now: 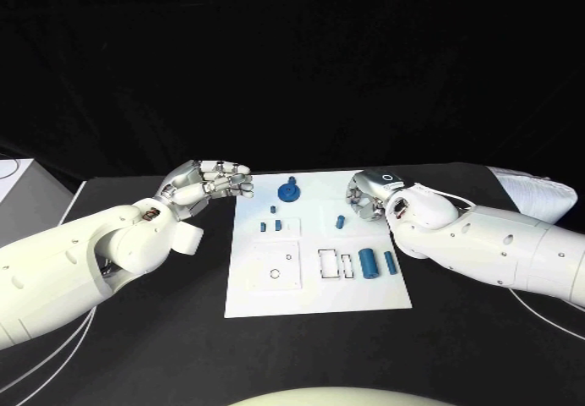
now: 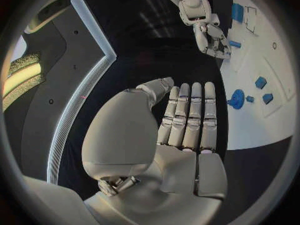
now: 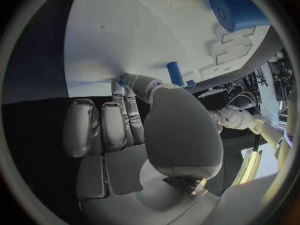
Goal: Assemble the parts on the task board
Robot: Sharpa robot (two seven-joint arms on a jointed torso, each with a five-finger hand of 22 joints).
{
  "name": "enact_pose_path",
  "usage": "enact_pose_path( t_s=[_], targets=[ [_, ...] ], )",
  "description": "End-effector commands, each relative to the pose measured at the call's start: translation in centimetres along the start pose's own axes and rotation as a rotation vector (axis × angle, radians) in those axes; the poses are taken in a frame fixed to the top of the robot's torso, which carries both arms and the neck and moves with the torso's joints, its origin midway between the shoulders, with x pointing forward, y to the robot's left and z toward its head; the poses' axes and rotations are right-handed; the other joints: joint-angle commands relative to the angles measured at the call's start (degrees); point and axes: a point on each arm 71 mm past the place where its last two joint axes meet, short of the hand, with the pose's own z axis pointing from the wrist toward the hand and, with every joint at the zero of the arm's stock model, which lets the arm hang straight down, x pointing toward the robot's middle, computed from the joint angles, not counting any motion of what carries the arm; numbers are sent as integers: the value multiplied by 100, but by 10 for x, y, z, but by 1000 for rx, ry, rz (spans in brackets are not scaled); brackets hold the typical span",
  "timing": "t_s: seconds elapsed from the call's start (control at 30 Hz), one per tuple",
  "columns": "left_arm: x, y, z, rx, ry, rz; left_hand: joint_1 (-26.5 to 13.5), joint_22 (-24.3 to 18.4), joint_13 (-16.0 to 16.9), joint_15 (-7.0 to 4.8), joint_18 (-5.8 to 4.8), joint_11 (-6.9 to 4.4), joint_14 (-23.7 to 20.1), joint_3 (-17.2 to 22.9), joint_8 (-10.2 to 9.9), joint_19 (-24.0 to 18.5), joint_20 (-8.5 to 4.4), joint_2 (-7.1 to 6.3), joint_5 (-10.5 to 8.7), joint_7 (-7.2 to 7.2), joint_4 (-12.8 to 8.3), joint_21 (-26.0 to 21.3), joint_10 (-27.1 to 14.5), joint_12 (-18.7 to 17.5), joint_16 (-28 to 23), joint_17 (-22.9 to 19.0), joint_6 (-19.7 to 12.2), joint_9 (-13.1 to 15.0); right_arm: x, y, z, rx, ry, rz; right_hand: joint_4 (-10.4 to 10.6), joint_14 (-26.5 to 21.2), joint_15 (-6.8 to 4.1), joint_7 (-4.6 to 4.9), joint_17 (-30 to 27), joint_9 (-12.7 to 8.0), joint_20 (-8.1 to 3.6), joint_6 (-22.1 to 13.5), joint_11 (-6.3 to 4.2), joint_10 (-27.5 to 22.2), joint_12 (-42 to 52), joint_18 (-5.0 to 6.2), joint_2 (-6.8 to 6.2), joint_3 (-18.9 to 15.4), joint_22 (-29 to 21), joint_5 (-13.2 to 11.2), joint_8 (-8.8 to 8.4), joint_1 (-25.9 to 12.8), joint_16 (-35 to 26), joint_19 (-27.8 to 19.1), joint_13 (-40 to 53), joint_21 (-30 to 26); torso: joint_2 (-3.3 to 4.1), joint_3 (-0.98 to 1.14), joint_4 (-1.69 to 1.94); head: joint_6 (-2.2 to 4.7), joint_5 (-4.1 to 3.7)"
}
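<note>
White task board flat mid-table, small blue parts scattered, perhaps some seated

Board mid-table. Round part on board's far end. Small pair left of centre; peg to their right. Two cylinders on near right, beside slots. Left hand off board's far left corner; right hand over far right edge.

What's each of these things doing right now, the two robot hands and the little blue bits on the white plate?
Left hand: empty, hovering beside the task board's edge.
Right hand: fingertips down on the board; grip unclear.
Task board: flat on the table.
Round blue part: resting on the board, untouched.
Two blue cylinders: lying side by side, untouched.
</note>
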Motion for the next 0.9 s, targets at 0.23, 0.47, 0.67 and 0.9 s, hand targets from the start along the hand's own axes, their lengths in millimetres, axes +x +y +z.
enact_pose_path(
  t_s=[0.23,0.47,0.67,0.9],
  targets=[
    [0,0,-1,-1,-6,-6,16,-9,0,21,69,3,31,8,-25,41,6,33,16,56,-31,-40,-34,-2,-37,10,-8,-11,-9,-1,-9,-9,-99,38,-39,192,-43,-2,9,12,-5,55,-282,328,11,-75,52,23,41,-14,40,31,40,56,154,65,-5,-9,0,11,16],
    [-3,1,-2,-11,-17,-23,-21,-40,-2,33,63,21,34,-11,-40,59,10,31,16,79,-11,-76,-51,-5,-73,20,-19,-19,-18,-2,-16,-9,-125,64,-40,194,-43,-1,14,15,-5,55,-281,328,7,-77,50,26,51,-17,42,25,47,58,155,74,-6,-7,-7,13,40],
    [-5,2,-4,-15,-23,-26,-27,-49,-2,35,63,23,34,-15,-44,63,11,29,17,82,-8,-87,-57,-6,-83,22,-23,-22,-26,-1,-25,-19,-147,99,-41,194,-42,-1,15,17,-6,55,-281,327,3,-79,47,28,62,-22,43,19,50,61,156,83,-8,-7,-5,11,49],
    [-4,4,-5,-18,-23,-30,-27,-49,-2,35,63,23,34,-15,-44,63,11,29,17,82,-8,-87,-57,-6,-83,22,-23,-22,-34,20,-39,-80,-150,179,-41,195,-42,0,16,17,-6,55,-281,327,2,-79,47,29,61,-23,44,18,52,60,157,83,-10,-5,-15,16,87]
  ],
)
